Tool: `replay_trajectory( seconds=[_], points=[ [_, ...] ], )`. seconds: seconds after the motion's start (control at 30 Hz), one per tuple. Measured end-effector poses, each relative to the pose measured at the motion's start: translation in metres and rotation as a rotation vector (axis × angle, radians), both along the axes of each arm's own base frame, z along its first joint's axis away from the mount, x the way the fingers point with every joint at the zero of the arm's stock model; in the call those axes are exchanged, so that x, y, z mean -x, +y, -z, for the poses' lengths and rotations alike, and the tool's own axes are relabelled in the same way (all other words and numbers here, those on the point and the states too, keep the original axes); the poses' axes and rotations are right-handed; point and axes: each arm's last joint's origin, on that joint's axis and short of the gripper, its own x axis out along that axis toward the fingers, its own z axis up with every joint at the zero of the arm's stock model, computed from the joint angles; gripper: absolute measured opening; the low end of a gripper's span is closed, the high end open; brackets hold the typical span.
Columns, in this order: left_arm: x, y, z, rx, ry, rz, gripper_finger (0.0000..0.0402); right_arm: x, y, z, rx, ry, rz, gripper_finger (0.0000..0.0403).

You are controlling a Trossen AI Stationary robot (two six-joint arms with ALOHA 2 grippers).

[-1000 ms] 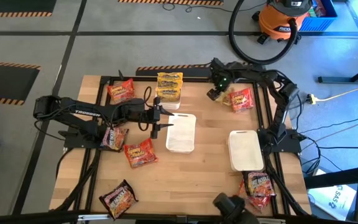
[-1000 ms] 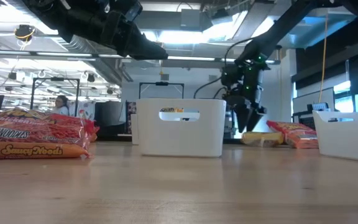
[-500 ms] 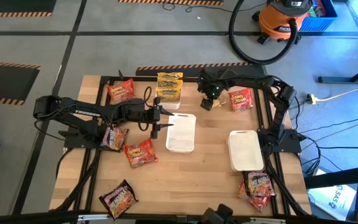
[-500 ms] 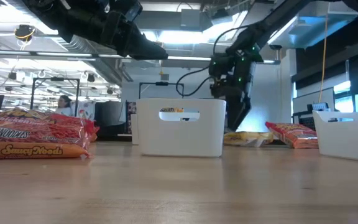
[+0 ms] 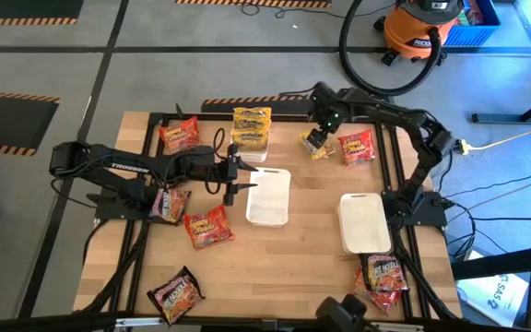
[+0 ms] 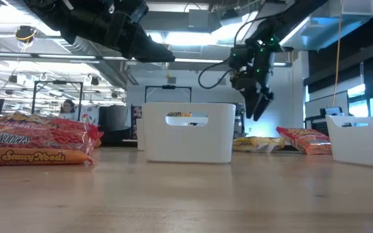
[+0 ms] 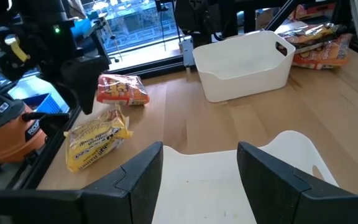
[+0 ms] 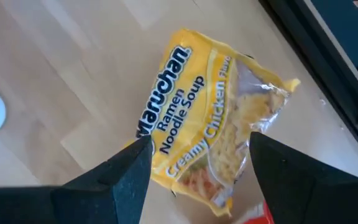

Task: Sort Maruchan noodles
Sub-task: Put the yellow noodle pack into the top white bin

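Two of the three white trays (image 5: 268, 195) (image 5: 364, 222) hold nothing. Right gripper (image 5: 318, 140), fingers wide, hovers over a yellow packet (image 8: 207, 140) whose label only its wrist view reads; left gripper (image 5: 239, 179) fingers wide.

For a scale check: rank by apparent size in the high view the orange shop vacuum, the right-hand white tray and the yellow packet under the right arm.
1. Right-hand white tray
2. Orange shop vacuum, partly cropped
3. Yellow packet, partly hidden

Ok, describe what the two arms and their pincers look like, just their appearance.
Both arms are dark, near black, built of jointed tubular links. The left arm carries white lettering along its forearm, and a black cable loops near its wrist. The right arm shows small green lights by its wrist. The left pincer and right pincer each have two broad, flat, matte black fingers.
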Motion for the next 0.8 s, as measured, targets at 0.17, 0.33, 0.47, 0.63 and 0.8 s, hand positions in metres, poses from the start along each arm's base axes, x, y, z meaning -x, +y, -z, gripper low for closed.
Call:
replay_trajectory(
  seconds=[0.17,0.33,0.47,0.63,0.8],
  points=[
    [0.000,0.000,0.000,0.005,0.000,-0.002,0.0200,0.012,-0.024,0.009,-0.036,-0.039,0.088,0.0248],
    [0.000,0.000,0.000,0.006,-0.001,-0.002,0.0200,0.032,-0.048,0.027,-0.121,-0.035,0.181,0.0248],
    [0.000,0.000,0.000,0.005,-0.001,-0.002,0.0200,0.036,-0.058,0.044,-0.207,-0.062,0.196,0.0248],
    [0.000,0.000,0.000,0.005,-0.001,-0.002,0.0200,0.031,-0.061,0.063,-0.254,-0.051,0.188,0.0248],
    [0.000,0.000,0.000,0.005,0.000,-0.002,0.0200,0.028,-0.060,0.072,-0.348,-0.097,0.167,0.0248]
  ],
)
